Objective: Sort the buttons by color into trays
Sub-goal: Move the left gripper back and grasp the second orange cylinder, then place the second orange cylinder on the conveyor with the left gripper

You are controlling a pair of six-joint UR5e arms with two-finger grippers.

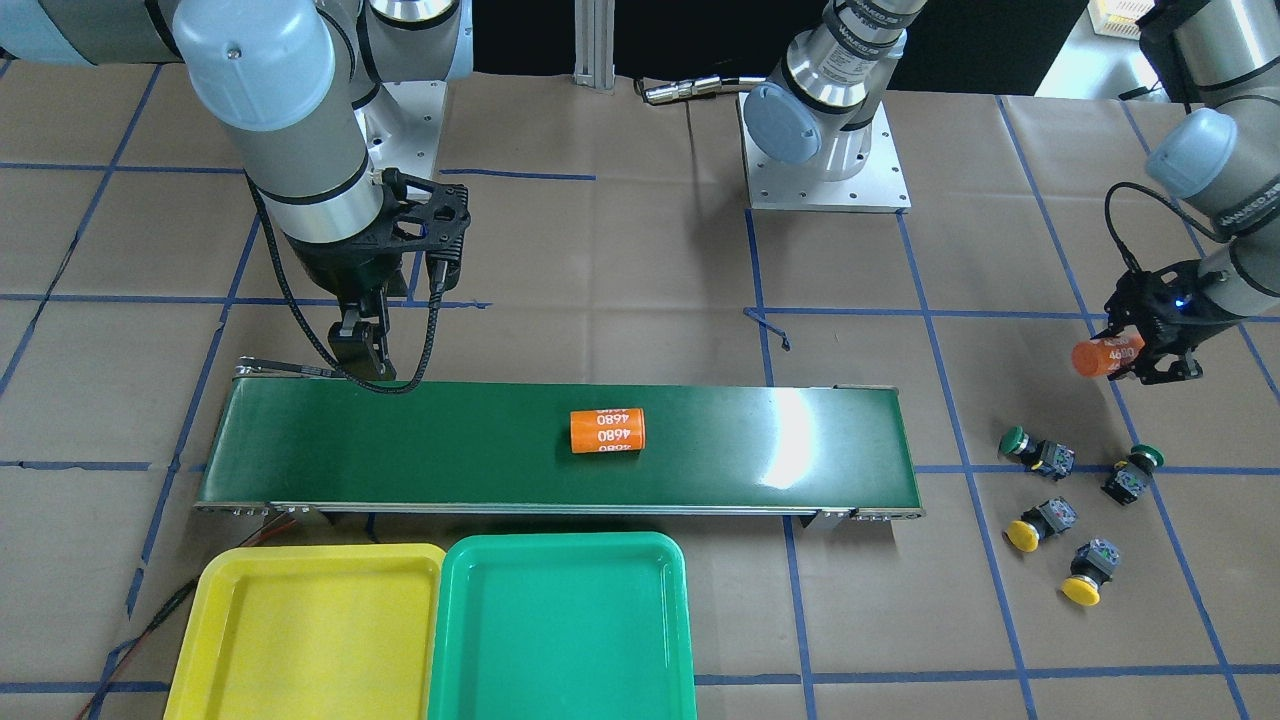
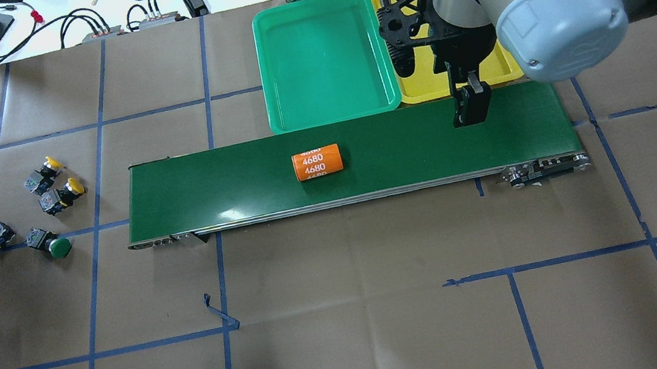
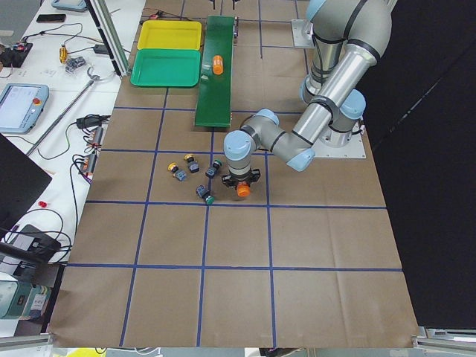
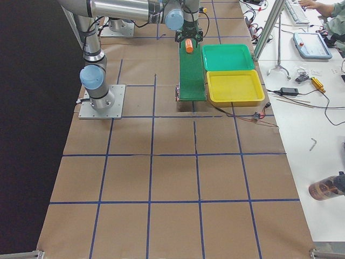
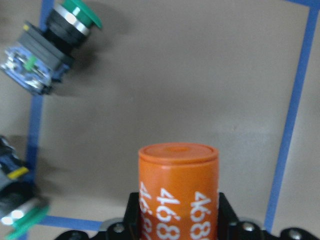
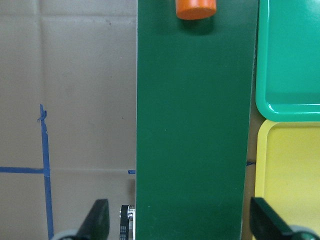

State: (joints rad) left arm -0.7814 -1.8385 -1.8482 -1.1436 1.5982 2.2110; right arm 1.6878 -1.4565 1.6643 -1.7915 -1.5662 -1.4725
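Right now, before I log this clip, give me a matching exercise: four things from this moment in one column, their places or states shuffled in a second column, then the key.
Things
1. left gripper
2. right gripper
3. buttons
4. green tray

Places or states
a. lying on the table, past one end of the belt
b. shut on an orange cylinder
c. empty, side by side with the yellow tray
d. open, over the other end of the conveyor belt

Pairs: 1-b, 2-d, 3-a, 4-c
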